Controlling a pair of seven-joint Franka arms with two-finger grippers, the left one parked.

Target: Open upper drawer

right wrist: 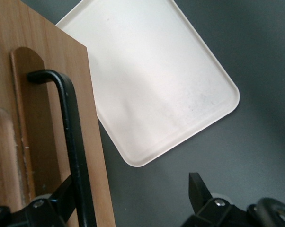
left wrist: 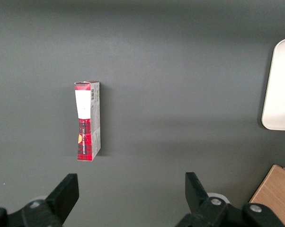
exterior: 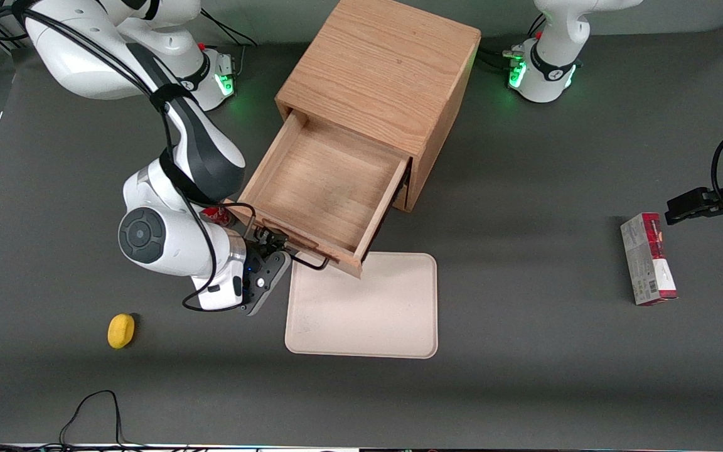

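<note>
The upper drawer (exterior: 324, 188) of the light-oak cabinet (exterior: 380, 69) stands pulled far out toward the front camera, its inside bare. Its thin black bar handle (exterior: 309, 262) runs along the drawer front; it also shows in the right wrist view (right wrist: 71, 142) against the wooden front (right wrist: 94, 156). My right gripper (exterior: 272, 253) is at the handle's end toward the working arm. In the wrist view the gripper (right wrist: 133, 189) is open: one finger (right wrist: 66, 191) lies beside the bar and the other finger (right wrist: 197, 185) stands well apart over the mat. The bottom drawer is mostly hidden under the upper one.
A cream tray (exterior: 364, 304) lies on the dark mat just in front of the open drawer, also in the wrist view (right wrist: 152, 80). A yellow object (exterior: 121, 330) lies nearer the front camera toward the working arm's end. A red and white box (exterior: 647, 257) lies toward the parked arm's end.
</note>
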